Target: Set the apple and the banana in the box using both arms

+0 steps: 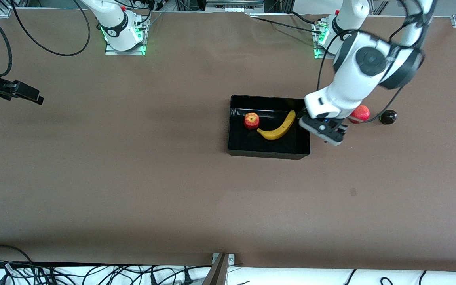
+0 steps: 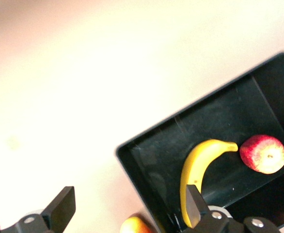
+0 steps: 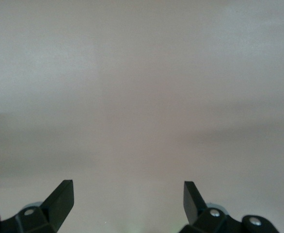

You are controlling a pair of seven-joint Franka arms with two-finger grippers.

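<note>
The black box (image 1: 268, 152) (image 2: 147, 160) stands mid-table, toward the left arm's end. In it lie the red apple (image 1: 251, 120) (image 2: 263, 154) and, beside it, the curved yellow banana (image 1: 280, 128) (image 2: 196, 162). Neither is touched by a gripper. My left gripper (image 1: 322, 126) (image 2: 130, 206) hangs open and empty over the box's end wall toward the left arm's end. One of its fingers (image 2: 194, 204) is over the banana's end, the other over bare table. My right gripper (image 1: 34, 96) (image 3: 127, 199) waits open and empty over bare table at the right arm's end.
A red-yellow fruit (image 1: 360, 113) (image 2: 134, 226) lies on the table beside the box, partly under the left arm. A small dark round thing (image 1: 388, 116) sits just past it toward the left arm's end. Cables run along the table's edges.
</note>
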